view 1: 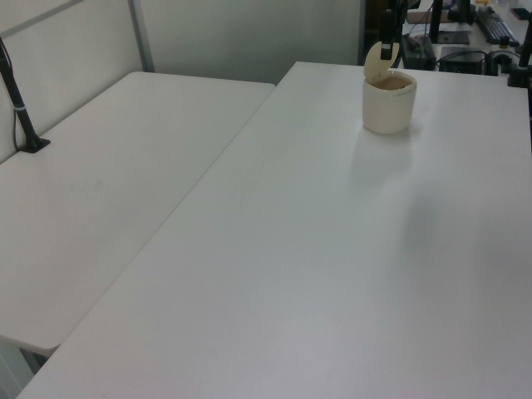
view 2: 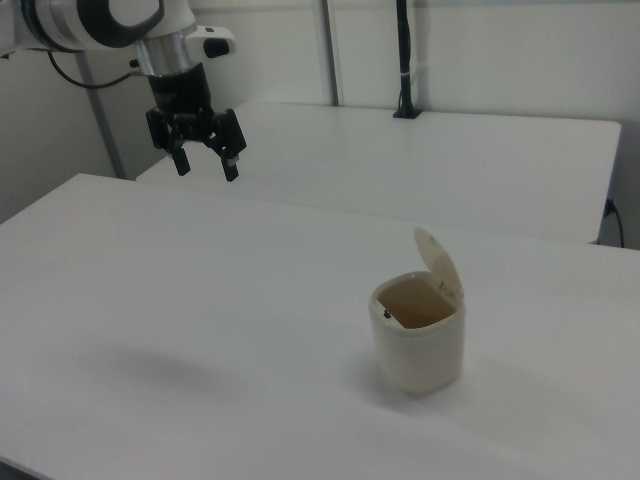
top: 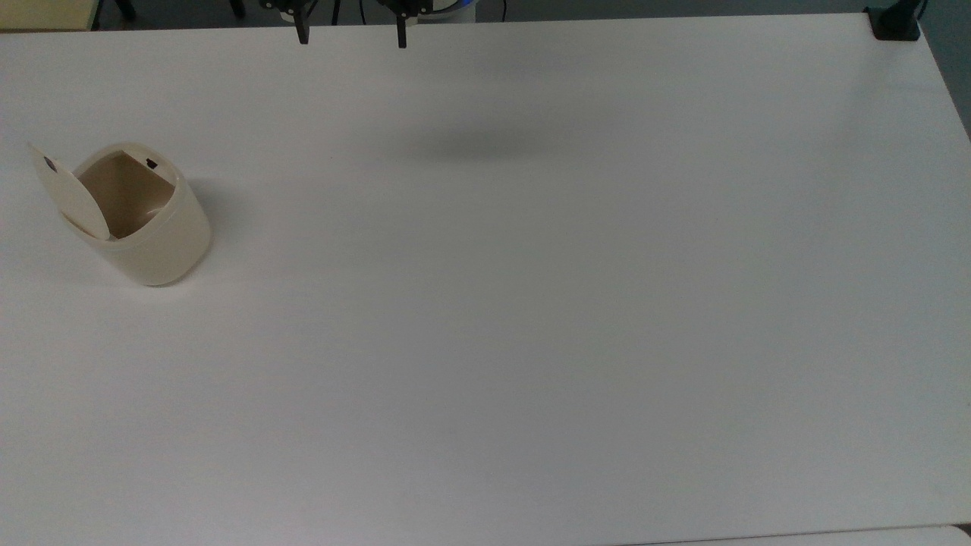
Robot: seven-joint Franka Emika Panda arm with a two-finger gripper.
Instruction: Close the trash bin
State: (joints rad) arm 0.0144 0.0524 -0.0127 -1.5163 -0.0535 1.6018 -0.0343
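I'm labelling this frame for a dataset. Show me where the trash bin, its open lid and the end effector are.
trash bin [view 2: 420, 350]: right view, front of the rounded body.
lid [view 2: 441, 262]: right view, middle of the raised flap.
end effector [view 2: 205, 166]: right view, midway between the two open fingertips.

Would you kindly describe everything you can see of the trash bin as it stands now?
The trash bin is a small cream-beige tub of smooth plastic, round-bodied, standing upright on the white table near the top view's left edge. Its flat lid is hinged up, open, with a small dark button near its free edge. The tan interior looks empty. Only the table touches it; the claw hangs well away.
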